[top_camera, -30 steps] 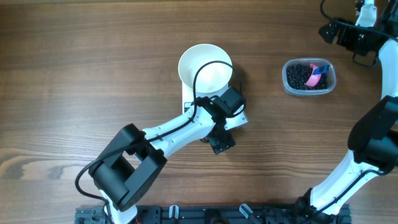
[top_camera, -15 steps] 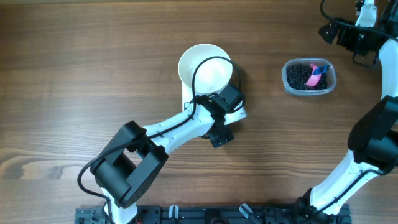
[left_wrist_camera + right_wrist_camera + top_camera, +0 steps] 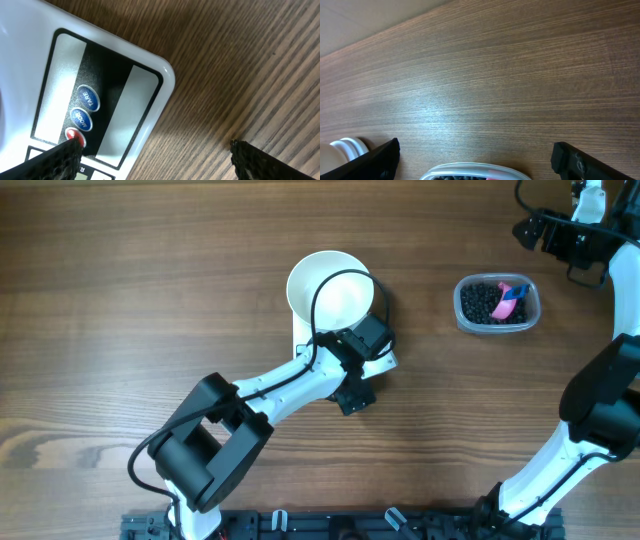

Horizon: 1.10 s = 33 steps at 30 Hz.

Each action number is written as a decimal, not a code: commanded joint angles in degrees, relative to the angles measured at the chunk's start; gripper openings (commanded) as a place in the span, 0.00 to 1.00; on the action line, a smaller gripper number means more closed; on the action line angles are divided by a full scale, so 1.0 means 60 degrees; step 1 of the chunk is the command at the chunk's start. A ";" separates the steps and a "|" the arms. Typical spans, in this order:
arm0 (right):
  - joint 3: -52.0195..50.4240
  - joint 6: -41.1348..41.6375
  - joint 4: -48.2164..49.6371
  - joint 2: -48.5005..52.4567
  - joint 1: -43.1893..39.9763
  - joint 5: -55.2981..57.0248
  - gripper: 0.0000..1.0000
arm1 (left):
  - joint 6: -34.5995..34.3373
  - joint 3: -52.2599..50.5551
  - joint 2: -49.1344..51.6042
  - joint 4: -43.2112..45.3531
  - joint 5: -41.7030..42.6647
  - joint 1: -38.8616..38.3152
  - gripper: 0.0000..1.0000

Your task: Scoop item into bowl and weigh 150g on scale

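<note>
Beans (image 3: 482,302), small, black and glossy, lie heaped in a clear plastic tub (image 3: 463,311) on the right part of the wooden bench (image 3: 150,300), with a pink scoop (image 3: 510,300) resting among them toward the tub's right side. Well apart from the tub, near the middle of the bench, stands the white bowl (image 3: 325,280). Its inside shows plain white, and a black cable from the left arm (image 3: 386,364) loops across it in the overhead view. The bowl appears to sit on the far end of the scale, whose near end is mostly covered by the left arm. The left gripper (image 3: 360,370) hangs low over the near right corner of the scale, fingers spread wide and holding nothing. In the left wrist view one finger (image 3: 62,157) sits above the scale's (image 3: 30,30) control strip, right at the red button (image 3: 74,135), while the other is over bare wood beyond the edge. Two blue buttons, the upper marked TARE (image 3: 89,98), line up above the red one beside the grey display (image 3: 60,85), which is too washed out to read. The right gripper (image 3: 545,235) is raised at the far right corner, beyond the tub and not touching it. Its fingers (image 3: 375,162) are likewise wide apart and hold nothing, and its camera sees wood grain with the tub's rim (image 3: 475,169) at the bottom edge.
</note>
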 commanded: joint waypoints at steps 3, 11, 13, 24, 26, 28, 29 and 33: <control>0.0164 0.0011 0.0025 0.0117 0.0055 0.0087 1.00 | 0.0586 -0.0215 0.0787 -0.0127 0.0579 0.0095 1.00; 0.0164 0.0007 0.0025 0.0117 0.0055 0.0087 1.00 | 0.1115 -0.0211 0.0823 -0.0284 0.0885 0.0095 1.00; 0.0164 0.0011 0.0025 0.0117 0.0055 0.0087 1.00 | 0.1089 -0.0211 0.0874 -0.0277 0.0871 0.0095 1.00; 0.0164 0.0011 0.0025 0.0117 0.0055 0.0087 1.00 | 0.0514 -0.0211 0.1064 -0.0058 0.0386 0.0098 1.00; 0.0164 0.0007 0.0025 0.0117 0.0055 0.0091 1.00 | 0.0506 -0.0211 0.1071 -0.0058 0.0364 0.0098 1.00; 0.0164 0.0007 0.0025 0.0117 0.0055 0.0087 1.00 | 0.0182 -0.0211 0.1071 0.0022 0.0146 0.0098 1.00; 0.0164 0.0007 0.0025 0.0117 0.0055 0.0087 1.00 | 0.0084 -0.0211 0.1075 0.0051 0.0087 0.0098 1.00; 0.0164 0.0007 0.0025 0.0117 0.0055 0.0087 1.00 | 0.0073 -0.0211 0.1075 0.0080 0.0084 0.0120 1.00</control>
